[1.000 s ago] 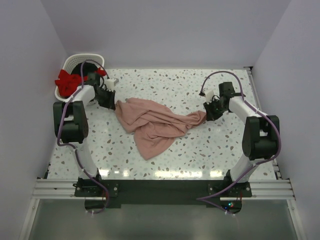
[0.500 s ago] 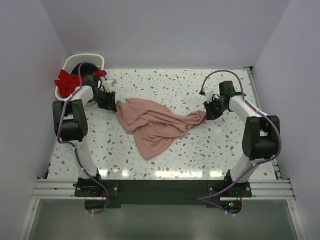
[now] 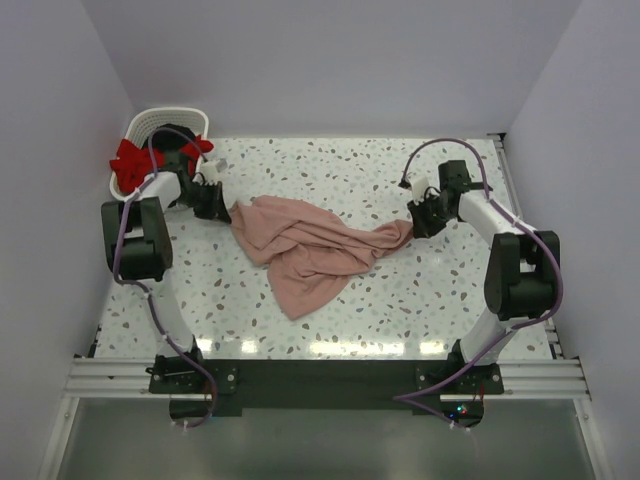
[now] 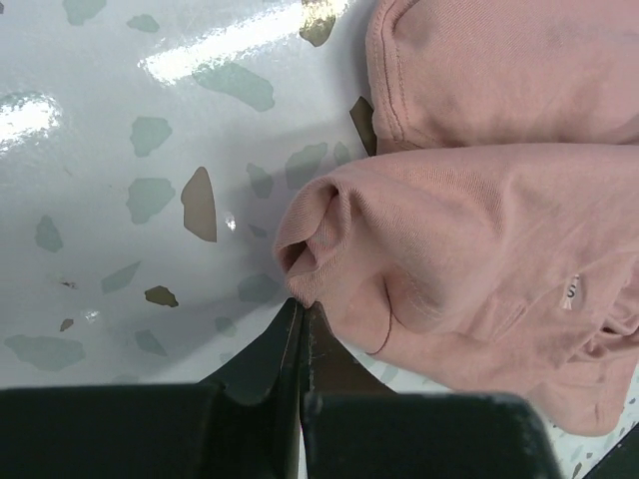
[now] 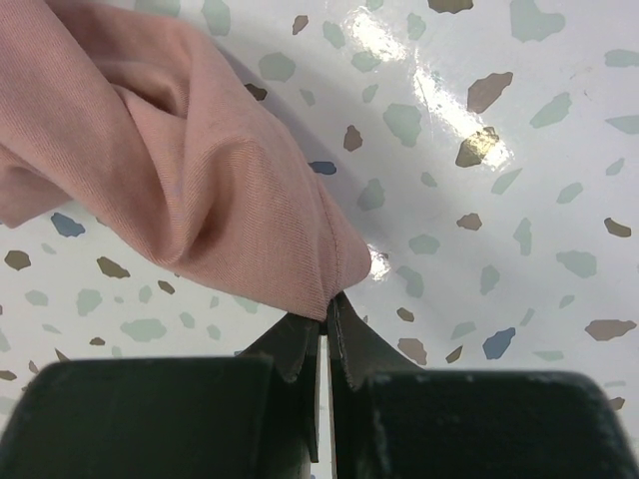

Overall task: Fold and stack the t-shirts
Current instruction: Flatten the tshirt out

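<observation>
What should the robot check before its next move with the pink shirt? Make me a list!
1. Left claw shut on the pink shirt: ok, though only a thin pinch at its tips.
2. Right claw shut on the shirt's other end: ok.
3. Shirt spread flat: not ok, it lies bunched and wrinkled.
4. Bare table around the shirt: ok.
5. Red shirt out of the way: ok, it hangs on the basket.
6. Which shirt parts the claws hold: cannot tell.
</observation>
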Motion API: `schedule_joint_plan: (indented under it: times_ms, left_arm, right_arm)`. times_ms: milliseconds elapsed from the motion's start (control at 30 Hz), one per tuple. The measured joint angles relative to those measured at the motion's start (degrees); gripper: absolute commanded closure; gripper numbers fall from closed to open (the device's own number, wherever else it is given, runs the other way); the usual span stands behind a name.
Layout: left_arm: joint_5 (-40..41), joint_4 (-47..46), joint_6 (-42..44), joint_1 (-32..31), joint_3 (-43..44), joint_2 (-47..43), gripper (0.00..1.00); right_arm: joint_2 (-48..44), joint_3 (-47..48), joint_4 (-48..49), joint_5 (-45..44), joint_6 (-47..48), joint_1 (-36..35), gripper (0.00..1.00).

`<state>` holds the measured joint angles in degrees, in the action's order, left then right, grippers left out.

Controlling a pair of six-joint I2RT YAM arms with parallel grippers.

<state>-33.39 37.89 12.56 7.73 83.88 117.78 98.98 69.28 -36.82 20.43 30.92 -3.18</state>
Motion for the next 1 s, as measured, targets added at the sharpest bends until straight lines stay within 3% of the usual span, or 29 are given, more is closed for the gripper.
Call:
schedule_joint_plan:
  times_ms: [200, 467, 733, 1000]
  left_arm:
    - [-1.70, 0.44, -0.13, 1.07, 0.02, -0.61, 1.00]
    - [2.43, 1.75, -0.61, 1.20, 5.05, -7.82, 1.00]
    - [2.25, 3.91, -2.47, 1.49, 18.93, -13.09, 1.00]
    - [-1.79, 2.95, -9.11, 6.58, 21.75, -23.19, 1.00]
  right_arm:
    - [0.00, 0.04, -0.02, -0.09, -0.02, 0.26, 1.00]
    - [-0.46, 3.58, -1.46, -1.18, -0.31, 1.92, 1.00]
    - [-4.55, 17.64, -3.50, -4.70, -1.46, 2.58, 1.00]
    - [-12.61, 28.72, -5.49, -9.29, -1.11, 2.60, 1.00]
